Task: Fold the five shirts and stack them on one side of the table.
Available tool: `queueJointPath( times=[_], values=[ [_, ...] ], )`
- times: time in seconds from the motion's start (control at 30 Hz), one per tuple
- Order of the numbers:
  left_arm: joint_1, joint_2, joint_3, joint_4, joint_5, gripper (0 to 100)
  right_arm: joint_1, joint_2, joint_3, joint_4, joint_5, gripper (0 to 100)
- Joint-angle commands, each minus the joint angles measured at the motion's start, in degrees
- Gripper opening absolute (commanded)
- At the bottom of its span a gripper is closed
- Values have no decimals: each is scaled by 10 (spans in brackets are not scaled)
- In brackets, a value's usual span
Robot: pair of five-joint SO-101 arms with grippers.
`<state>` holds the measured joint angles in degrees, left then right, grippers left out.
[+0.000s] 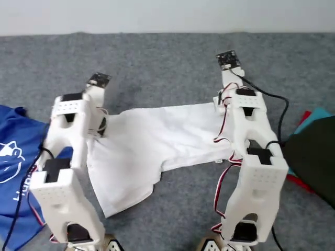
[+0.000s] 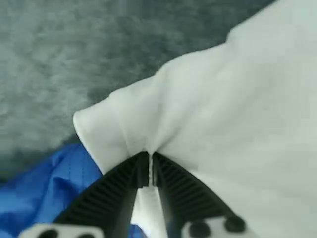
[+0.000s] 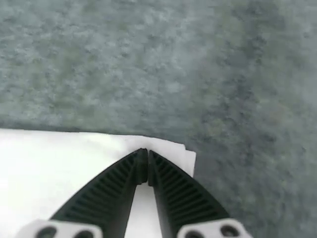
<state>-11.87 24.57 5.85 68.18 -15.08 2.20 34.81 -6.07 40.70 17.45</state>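
Observation:
A white shirt lies spread on the grey carpeted table between the two arms. My left gripper is shut on a pinched ridge of the white shirt near its sleeve edge; in the high view that arm sits at the shirt's left side. My right gripper is shut on the white shirt's corner, at the shirt's right end in the high view. A blue shirt lies at the left, also seen as blue cloth beside the left fingers.
Dark, teal and red garments are piled at the right edge. Bare grey carpet runs behind the shirt up to the white wall. Cables trail off the right arm.

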Motion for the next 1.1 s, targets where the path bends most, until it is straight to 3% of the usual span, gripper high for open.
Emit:
queueJointPath(
  times=[0.0, 0.17, 0.37, 0.73, 1.07],
  values=[
    [-40, -4, -47, 18, -1, 33, 43, -4, -25, 2, 1, 9],
    [-29, -33, -59, 51, -18, 33, 58, -12, -27, 10, 30, 9],
    [17, -108, -58, 79, -19, 33, 24, -65, -32, 49, 54, 9],
    [120, -210, -51, 215, -20, 33, -2, -187, -32, 206, 55, 12],
    [250, -260, 133, 244, -62, 33, 55, -274, -31, 367, 55, 12]
  ],
)
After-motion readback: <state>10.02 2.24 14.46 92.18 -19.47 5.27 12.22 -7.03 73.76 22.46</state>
